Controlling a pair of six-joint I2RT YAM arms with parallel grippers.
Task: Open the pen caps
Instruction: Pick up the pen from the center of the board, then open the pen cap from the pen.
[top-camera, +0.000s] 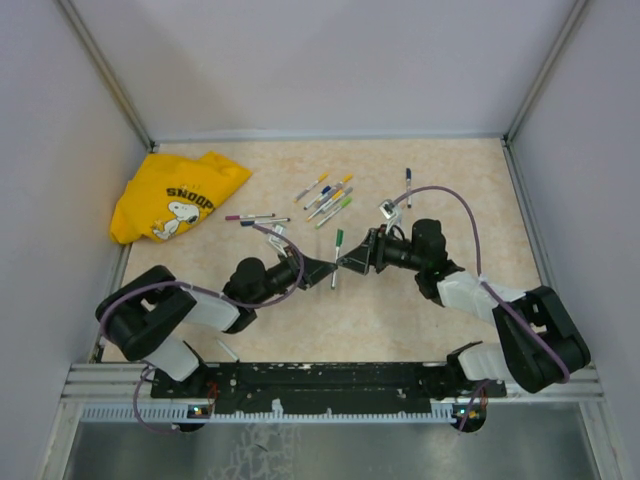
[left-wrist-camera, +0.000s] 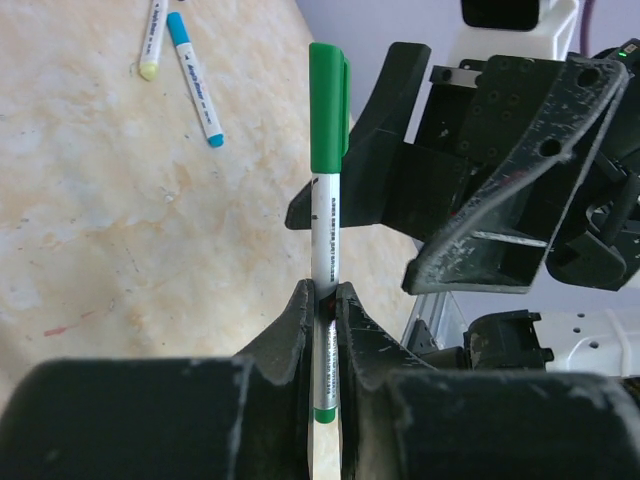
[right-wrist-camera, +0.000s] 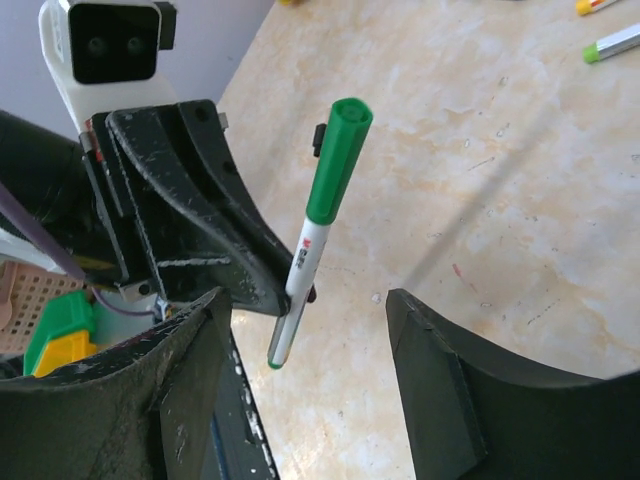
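Sitting on the top end of the one lifted pen (left-wrist-camera: 325, 235), green cap (right-wrist-camera: 338, 160) is fully on. Pen is hanging in the air over the table (top-camera: 420, 310), front-middle, between the two arms. Long axis is standing near upright in the left wrist view and leaning a little in the right wrist view, with the cap end pointing away from the clamp.

Left gripper (left-wrist-camera: 322, 300) is clamping the lower barrel, jaws tight on it, a short green tail poking out below. Right gripper (right-wrist-camera: 305, 300) is facing it from the opposite side, jaws standing well apart and gripping nothing.

Key relation: in the right wrist view the fingers are bracketing the lower barrel, and the cap is lying ahead of and above the fingertips, not between them. I'm judging the right arm is the free one, needing to shift toward the cap end before pinching and pulling along the axis.

Loose pens (top-camera: 328, 198) are lying farther back, most of them close together. Yellow shirt (top-camera: 175, 200) is sitting far left.
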